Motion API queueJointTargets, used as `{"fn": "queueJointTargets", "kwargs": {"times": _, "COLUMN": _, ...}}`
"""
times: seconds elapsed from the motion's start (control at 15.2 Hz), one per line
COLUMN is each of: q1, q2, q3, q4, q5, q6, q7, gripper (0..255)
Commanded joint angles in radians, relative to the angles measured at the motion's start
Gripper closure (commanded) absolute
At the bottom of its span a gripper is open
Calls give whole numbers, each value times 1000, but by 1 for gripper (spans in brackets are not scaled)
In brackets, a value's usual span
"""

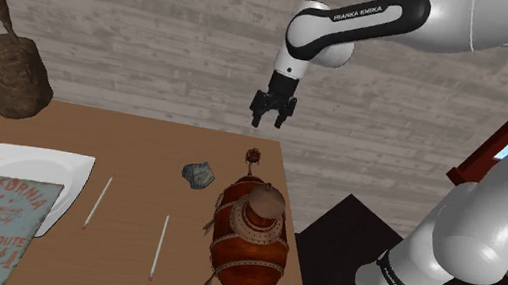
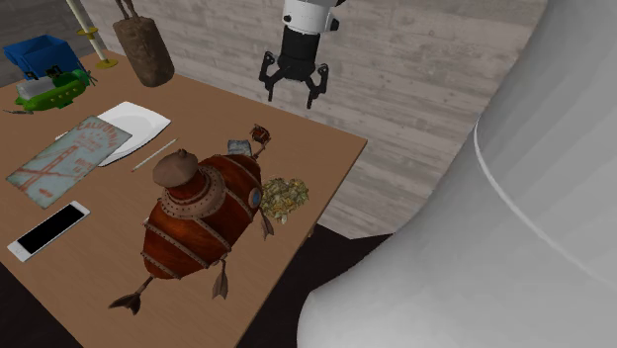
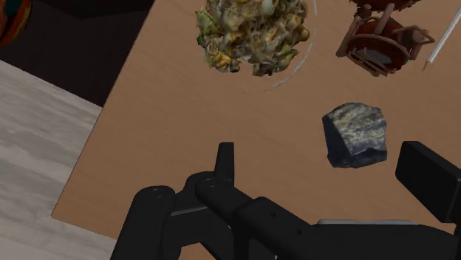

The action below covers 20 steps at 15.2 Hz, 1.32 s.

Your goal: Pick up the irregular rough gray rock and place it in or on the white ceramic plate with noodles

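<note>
The gray rock [image 3: 355, 134] is lying on the table [image 3: 170, 111], near the noodles [image 3: 251, 33] and just beside the airship model [image 1: 248, 232]. The gripper [image 1: 271, 121] is hovering above, its fingers spread. Descending, a finger risks clipping the model, or the rock's uneven faces slipping out.

We looked down over the tabletop [image 1: 127, 251] from beside the arm [image 1: 473, 226]; our second camera sat close against that arm, facing the same corner; the wrist camera hung nearer, sharing the rock [image 3: 355, 135] with both.
</note>
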Motion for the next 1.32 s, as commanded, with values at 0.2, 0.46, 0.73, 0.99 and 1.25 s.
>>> {"fn": "queueJointTargets", "kwargs": {"times": 0.2, "q1": 7, "q2": 205, "q3": 14, "q4": 154, "q5": 88, "q6": 30, "q7": -13, "gripper": 0}}
{"fn": "queueJointTargets", "kwargs": {"times": 0.46, "q1": 5, "q2": 362, "q3": 32, "q4": 289, "q5": 149, "q6": 35, "q7": -17, "gripper": 0}}
{"fn": "queueJointTargets", "kwargs": {"times": 0.73, "q1": 0, "q2": 522, "q3": 54, "q4": 448, "q5": 198, "q6": 25, "q7": -10, "gripper": 0}}
{"fn": "queueJointTargets", "kwargs": {"times": 0.99, "q1": -4, "q2": 692, "q3": 78, "q4": 638, "q5": 235, "q6": -2, "q7": 11, "gripper": 0}}
{"fn": "queueJointTargets", "kwargs": {"times": 1.25, "q1": 4, "q2": 734, "q3": 86, "q4": 657, "q5": 244, "q6": 22, "q7": 12, "gripper": 0}}
